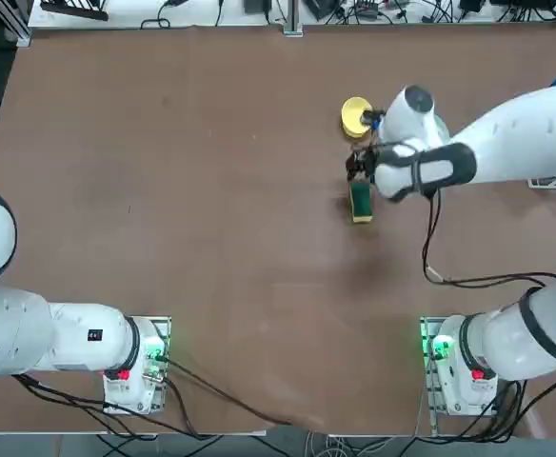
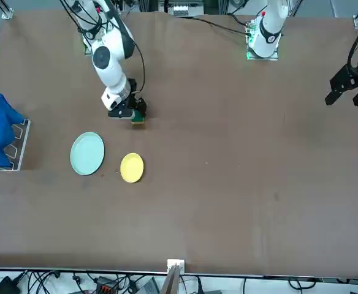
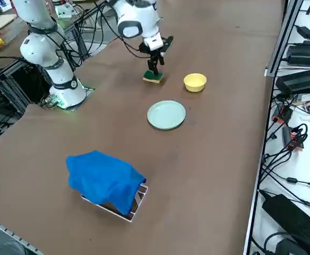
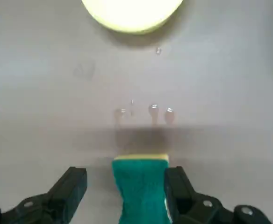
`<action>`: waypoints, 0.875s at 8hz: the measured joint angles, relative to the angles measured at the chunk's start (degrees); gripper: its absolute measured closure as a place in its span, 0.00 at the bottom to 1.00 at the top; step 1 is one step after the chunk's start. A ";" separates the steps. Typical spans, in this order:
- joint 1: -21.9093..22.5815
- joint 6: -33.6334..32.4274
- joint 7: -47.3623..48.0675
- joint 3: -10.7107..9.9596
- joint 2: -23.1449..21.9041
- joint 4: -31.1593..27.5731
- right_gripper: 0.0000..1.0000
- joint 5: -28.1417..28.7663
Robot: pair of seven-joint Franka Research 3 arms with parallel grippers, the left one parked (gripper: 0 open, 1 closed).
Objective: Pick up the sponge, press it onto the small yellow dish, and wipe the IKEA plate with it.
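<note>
The sponge (image 1: 361, 202), a small rectangular block with a dark green scouring top over a yellow foam layer, lies flat on the brown table (image 1: 211, 238) a little right of centre in the top view, its long side running up and down the frame. The right gripper (image 4: 125, 186) hangs directly over it with its black fingers (image 4: 71, 186) spread wide: in the wrist view the sponge sits between them, one finger close against its side and the other standing clear with bare table in the gap. In the front view gripper and sponge appear in the upper left part of the frame, under the white arm. The small yellow dish (image 1: 356, 115), round and bowl-like, rests near the sponge, just above it in the top view and partly hidden by the arm's wrist. A few small water drops (image 4: 154, 110) glisten on the table between sponge and dish. The IKEA plate (image 2: 87, 153), round, pale blue-green with a raised rim, lies just beside the yellow dish at left of centre in the front view. A crumpled blue cloth (image 3: 104, 180) draped over a small rack sits well apart, in the lower left of the right side view.
</note>
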 joint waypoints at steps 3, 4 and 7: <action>-5.29 -23.97 -0.22 -0.28 -3.01 17.53 0.00 -0.03; -7.42 -30.18 -0.77 -0.48 -2.93 23.52 0.00 -0.15; -12.91 -44.03 -9.66 -4.10 -1.71 37.49 0.00 -0.87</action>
